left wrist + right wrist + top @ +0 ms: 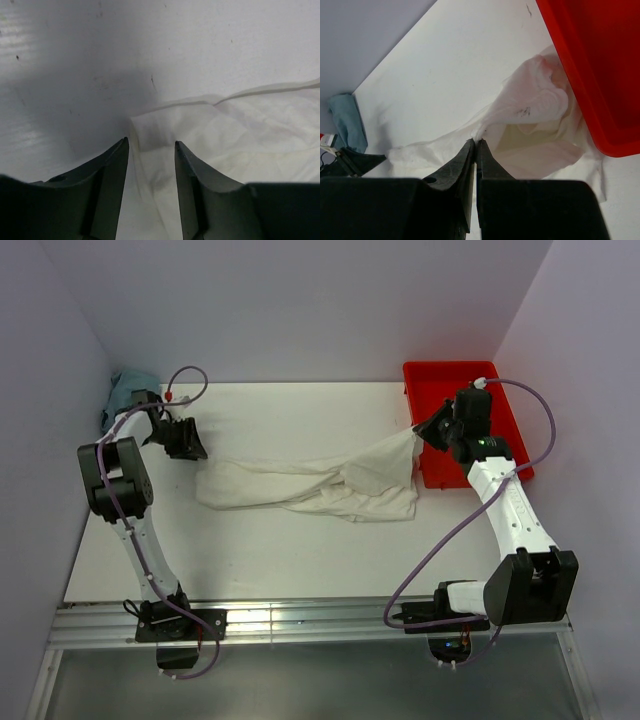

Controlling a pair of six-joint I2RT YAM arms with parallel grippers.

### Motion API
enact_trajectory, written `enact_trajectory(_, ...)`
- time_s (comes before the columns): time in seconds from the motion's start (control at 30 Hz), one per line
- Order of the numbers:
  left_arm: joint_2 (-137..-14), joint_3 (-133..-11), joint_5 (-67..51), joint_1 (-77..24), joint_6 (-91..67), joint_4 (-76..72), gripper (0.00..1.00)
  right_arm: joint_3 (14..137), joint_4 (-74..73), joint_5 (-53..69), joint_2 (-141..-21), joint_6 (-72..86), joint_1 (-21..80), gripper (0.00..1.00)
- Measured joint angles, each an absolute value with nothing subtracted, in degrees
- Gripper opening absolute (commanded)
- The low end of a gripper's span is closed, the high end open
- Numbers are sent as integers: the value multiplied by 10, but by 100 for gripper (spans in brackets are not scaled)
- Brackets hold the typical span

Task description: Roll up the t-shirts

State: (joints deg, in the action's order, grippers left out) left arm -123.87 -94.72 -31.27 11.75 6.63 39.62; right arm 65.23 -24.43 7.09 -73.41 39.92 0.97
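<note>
The t-shirt [300, 488] lies stretched left-to-right across the table [300, 560]. The right jaws pinch its raised right end beside the red bin [445, 367]. The left jaws stand spread just over its left end, apparently not gripping it.

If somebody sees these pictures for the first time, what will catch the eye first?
The cream shirt lies stretched in a long, crumpled band across the middle of the table. The right tool is shut on the shirt's right end and holds it lifted beside the bright red tray at the far right. The left tool stands open at the shirt's left end.
</note>
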Motion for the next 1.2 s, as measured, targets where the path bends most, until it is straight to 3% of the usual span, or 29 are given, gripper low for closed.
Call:
enact_trajectory(0.5,-1122,-837,-300,138,85,394,47,652,-245,69,-734,395,10,0)
enact_trajectory(1.2,-1119,-787,-297,119,79,388,46,652,-245,70,-734,395,10,0)
